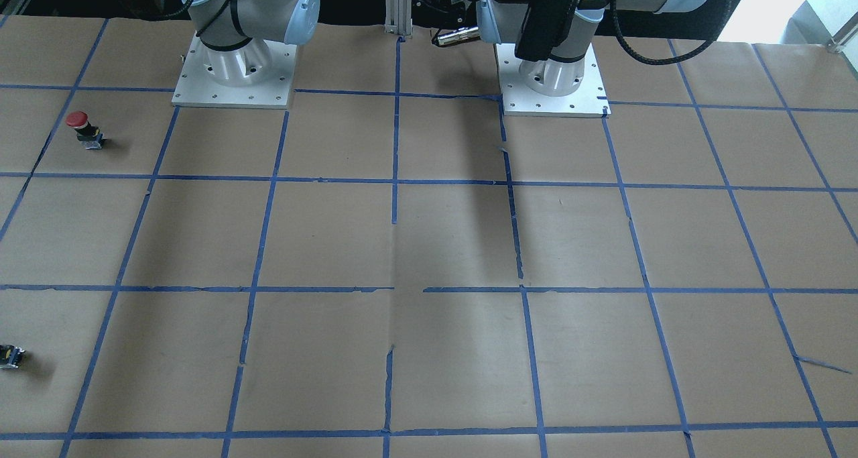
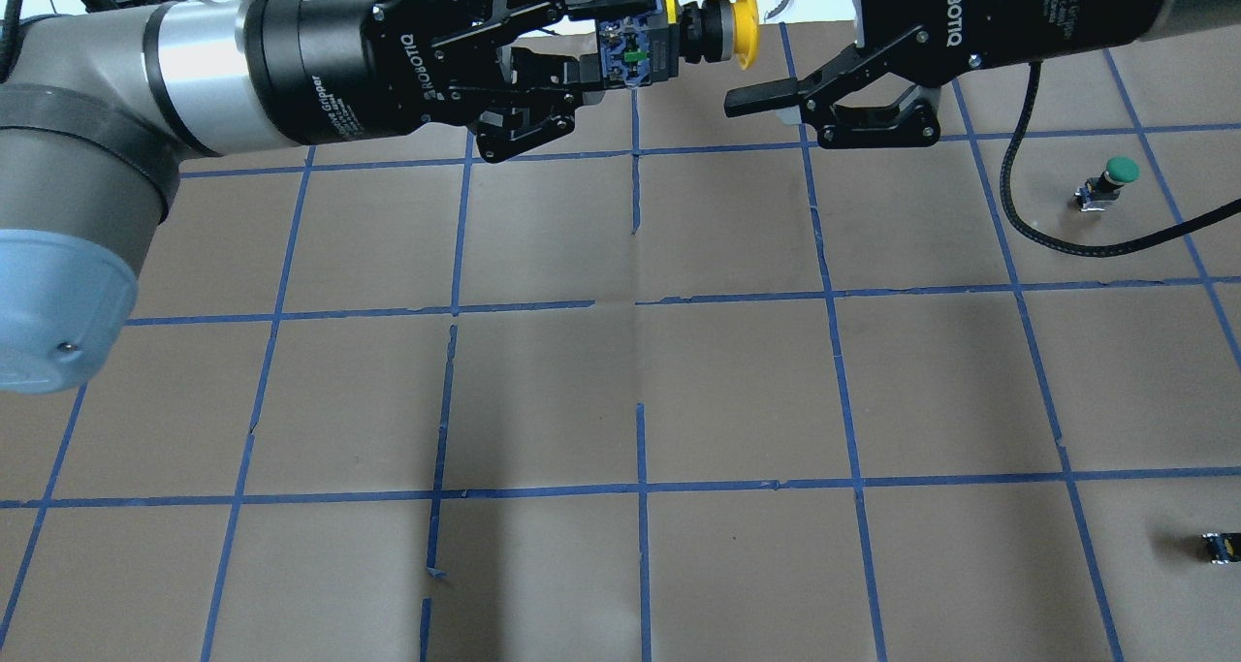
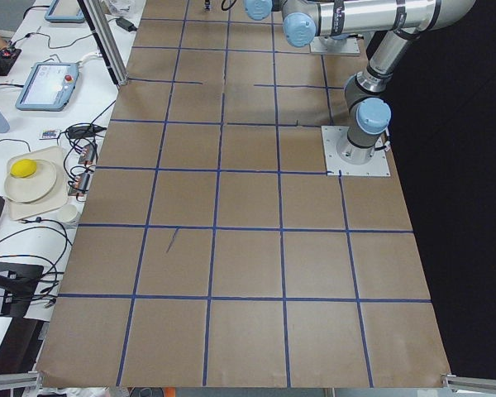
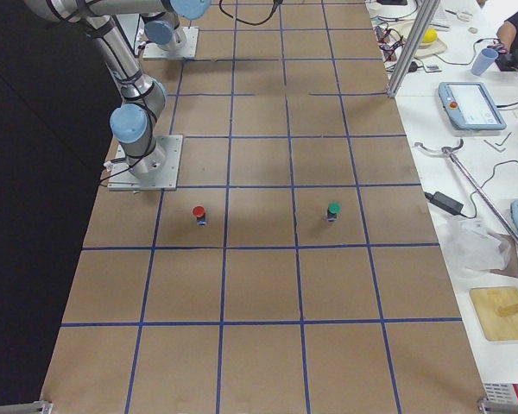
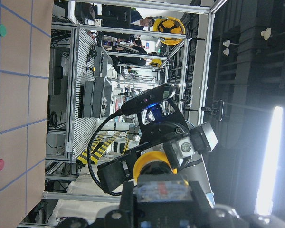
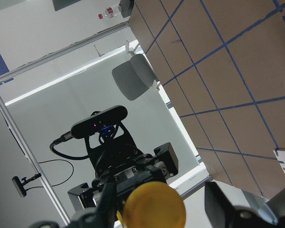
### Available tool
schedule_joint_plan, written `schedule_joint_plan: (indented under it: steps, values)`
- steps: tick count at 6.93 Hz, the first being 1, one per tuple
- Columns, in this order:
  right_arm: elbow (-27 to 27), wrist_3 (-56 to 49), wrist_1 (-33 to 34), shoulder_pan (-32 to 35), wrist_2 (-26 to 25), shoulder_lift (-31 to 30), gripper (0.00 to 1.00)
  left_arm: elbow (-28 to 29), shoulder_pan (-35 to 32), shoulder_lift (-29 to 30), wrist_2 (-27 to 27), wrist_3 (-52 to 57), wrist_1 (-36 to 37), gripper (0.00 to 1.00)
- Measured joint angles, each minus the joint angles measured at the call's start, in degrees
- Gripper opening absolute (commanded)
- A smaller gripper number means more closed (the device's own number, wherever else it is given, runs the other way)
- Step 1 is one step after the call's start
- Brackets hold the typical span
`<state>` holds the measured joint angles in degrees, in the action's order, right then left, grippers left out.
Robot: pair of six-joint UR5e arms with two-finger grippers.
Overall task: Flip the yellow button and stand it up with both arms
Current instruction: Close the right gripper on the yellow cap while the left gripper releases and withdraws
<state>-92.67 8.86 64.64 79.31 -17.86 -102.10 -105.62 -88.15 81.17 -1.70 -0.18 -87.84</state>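
Observation:
The yellow button (image 2: 745, 13) is held in the air, lying sideways, with its cap pointing at my right gripper. My left gripper (image 2: 599, 42) is shut on its black-and-grey body (image 2: 632, 53). My right gripper (image 2: 722, 42) is open, with one finger on each side of the yellow cap and a gap showing to each. In the left wrist view the cap (image 5: 151, 164) shows beyond the body, with the right gripper facing it. In the right wrist view the cap (image 6: 154, 208) sits between the two open fingers (image 6: 219, 205).
A green-capped button (image 2: 1115, 175) stands on the table's right side. A red-capped button (image 1: 80, 127) stands near the right arm's base plate (image 1: 234, 82). The brown table has a blue tape grid.

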Motion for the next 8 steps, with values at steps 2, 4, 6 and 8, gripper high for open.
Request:
schedule_joint_plan:
  steps: [2, 4, 6, 8]
  values:
    - [0.25, 0.13, -0.02, -0.03, 0.61, -0.25, 0.4, 0.05, 0.0, 0.04, 0.08, 0.04, 0.17, 0.25]
    - [0.35, 0.11, -0.04, -0.04, 0.55, -0.25, 0.37, 0.02, 0.0, 0.15, 0.14, 0.0, 0.23, 0.67]
    - [0.47, 0.16, 0.07, -0.06, 0.41, -0.24, 0.37, -0.02, 0.0, 0.04, 0.16, -0.44, 0.35, 0.86]
    - [0.67, 0.21, 0.31, -0.28, 0.33, -0.16, 0.35, 0.12, 0.0, -0.32, 3.02, -0.78, 0.44, 0.89]
